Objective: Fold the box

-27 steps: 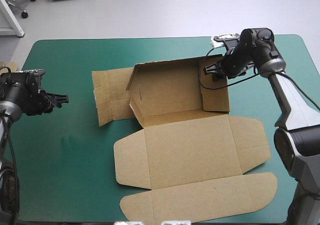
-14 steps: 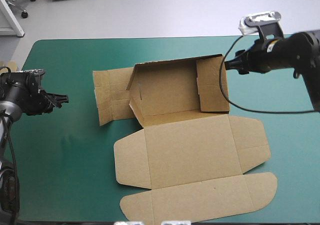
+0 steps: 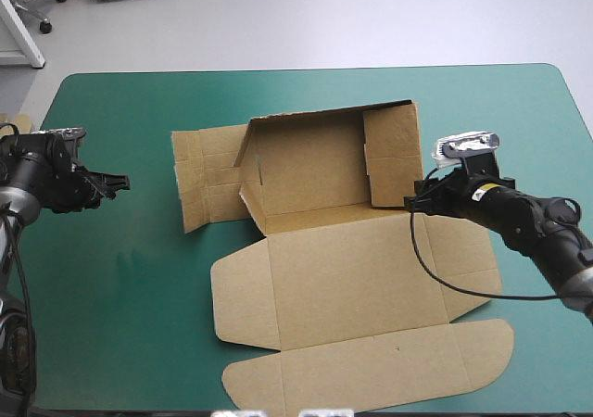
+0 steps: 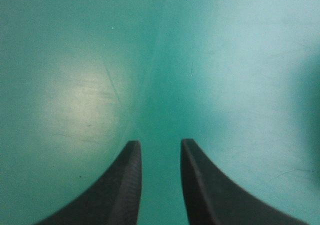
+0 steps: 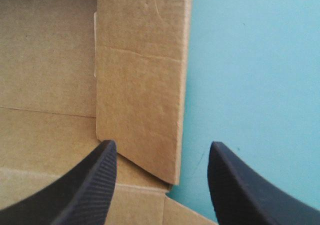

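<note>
**Box half-raised, lid flat**

The brown cut-cardboard box (image 3: 315,171) lies mid-table on the teal-green cover (image 3: 120,287). Far and right walls are up; left flaps and near lid panels lie flat. The black-finned right gripper (image 3: 412,202) is spread, empty, at the right wall's near corner. The left gripper (image 3: 119,183) is parted, empty, far left.

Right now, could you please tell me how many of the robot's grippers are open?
2. The left gripper is open over bare teal-green cover, left of the box. The right gripper is open at the box's right wall.
</note>
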Robot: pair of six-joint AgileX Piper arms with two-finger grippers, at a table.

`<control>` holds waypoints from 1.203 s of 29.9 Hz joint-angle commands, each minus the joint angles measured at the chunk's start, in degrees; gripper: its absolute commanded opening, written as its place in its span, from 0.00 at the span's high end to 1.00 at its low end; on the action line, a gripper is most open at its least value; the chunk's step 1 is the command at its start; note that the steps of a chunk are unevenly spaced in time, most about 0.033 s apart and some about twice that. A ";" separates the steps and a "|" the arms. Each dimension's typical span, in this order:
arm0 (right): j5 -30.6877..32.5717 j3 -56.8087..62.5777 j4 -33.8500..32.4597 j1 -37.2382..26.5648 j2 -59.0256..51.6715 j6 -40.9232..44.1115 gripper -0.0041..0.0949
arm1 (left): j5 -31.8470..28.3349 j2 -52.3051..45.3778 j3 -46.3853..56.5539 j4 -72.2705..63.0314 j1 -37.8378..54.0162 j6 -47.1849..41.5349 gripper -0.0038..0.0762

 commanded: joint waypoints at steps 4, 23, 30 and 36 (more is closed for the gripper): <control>-5.88 -5.50 -3.31 3.73 8.19 0.56 0.45 | -1.62 -2.14 -1.48 -0.17 -0.14 -0.05 0.71; -4.60 -18.28 -11.86 3.73 16.65 7.23 0.71 | -1.65 -2.14 -1.48 -0.17 -0.14 0.08 0.71; 7.30 -26.39 -11.96 2.35 18.25 6.74 0.49 | -1.65 -2.14 -1.48 -1.70 -0.14 1.17 0.71; 17.21 -34.49 -11.23 1.84 17.47 7.01 0.46 | -1.65 -2.14 -1.48 -2.01 -0.14 1.73 0.71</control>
